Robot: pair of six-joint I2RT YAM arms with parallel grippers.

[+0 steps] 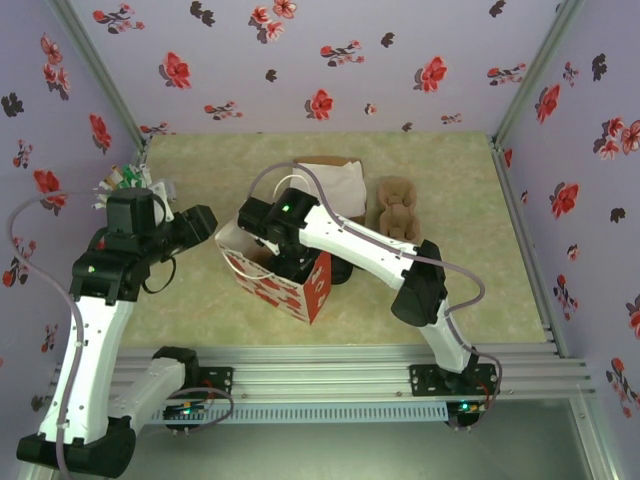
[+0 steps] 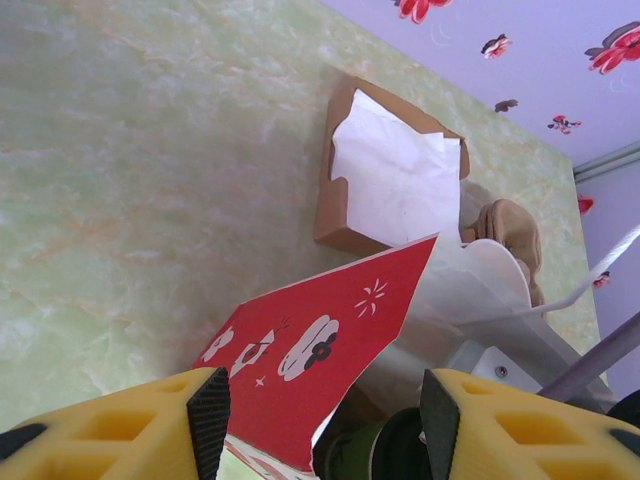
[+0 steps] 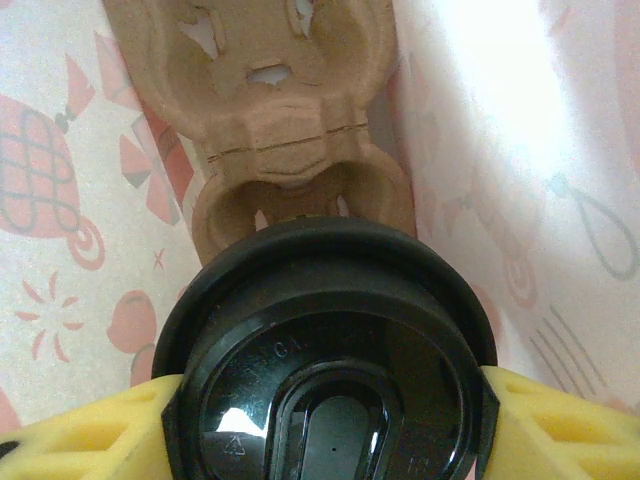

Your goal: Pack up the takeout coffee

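The right pincer (image 3: 325,428), clamped on the lidded takeout coffee (image 3: 330,340), holds it over the pulp carrier (image 3: 290,150) inside the paper bag (image 1: 290,292), probably to seat it; the left pincer (image 2: 322,420) stands apart.

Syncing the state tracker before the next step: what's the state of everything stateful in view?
coffee cup: lid on, held by the right jaws, inside the bag
gift bag: standing, top open
pulp carrier: in the bag, below the cup
brown box: open, white paper inside
left jaws: open, nothing between them
right jaws: shut on the coffee cup
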